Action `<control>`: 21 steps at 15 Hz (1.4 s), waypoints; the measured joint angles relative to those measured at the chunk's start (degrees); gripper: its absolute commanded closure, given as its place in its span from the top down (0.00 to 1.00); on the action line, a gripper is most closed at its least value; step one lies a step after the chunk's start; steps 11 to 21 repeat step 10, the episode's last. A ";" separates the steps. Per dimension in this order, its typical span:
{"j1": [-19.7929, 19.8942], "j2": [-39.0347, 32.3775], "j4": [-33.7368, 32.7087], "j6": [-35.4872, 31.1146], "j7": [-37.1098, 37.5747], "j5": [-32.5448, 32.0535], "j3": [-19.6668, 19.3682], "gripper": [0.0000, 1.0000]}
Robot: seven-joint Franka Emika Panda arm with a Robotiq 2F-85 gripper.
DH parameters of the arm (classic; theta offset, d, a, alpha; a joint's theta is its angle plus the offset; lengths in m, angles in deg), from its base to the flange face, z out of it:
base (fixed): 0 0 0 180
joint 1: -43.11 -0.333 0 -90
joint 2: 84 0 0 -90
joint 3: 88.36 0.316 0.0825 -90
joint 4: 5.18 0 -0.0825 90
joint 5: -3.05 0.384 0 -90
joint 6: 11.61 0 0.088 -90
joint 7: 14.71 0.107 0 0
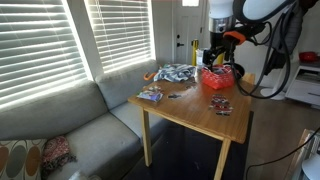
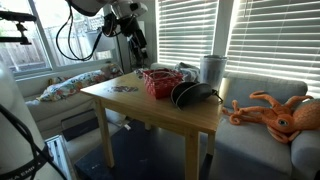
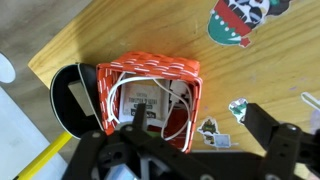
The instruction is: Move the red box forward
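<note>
Red box (image 3: 150, 68) sits on the wooden counter (image 3: 80, 40), at the robot's end and well apart from the sofa (image 1: 70, 125) in an exterior view. White cable (image 3: 178, 118) and a white printed packet (image 3: 140, 100) lie inside it. Black round thing (image 3: 68, 98) sits right against one side of the box in the wrist view. Arm (image 1: 222, 15) hangs directly over the box in one exterior view. Jaws are spread wide: one finger (image 3: 130, 120) is over the box interior and the other finger (image 3: 262, 122) is out past the box wall over bare wood, so that wall lies between them. Can't tell if either finger touches the box. Two small scraps (image 3: 238, 108) lie on the wood just beside the box, and a green-and-red sticker shape (image 3: 243, 18) lies further off. Elsewhere on the counter are a blue-and-orange packet (image 1: 150, 96) near the sofa-side edge, a dark patterned packet (image 1: 220, 105) near the box, and a grey heap (image 1: 178, 72). Orange octopus toy (image 2: 275, 112) lies on the sofa.
</note>
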 measured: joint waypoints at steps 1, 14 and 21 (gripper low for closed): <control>-0.03 1.78 0.51 0.70 -2.61 2.17 -0.53 1.00; -0.14 15.97 7.09 3.60 -19.54 14.23 -3.48 1.00; -0.14 15.97 7.09 3.60 -19.54 14.23 -3.48 1.00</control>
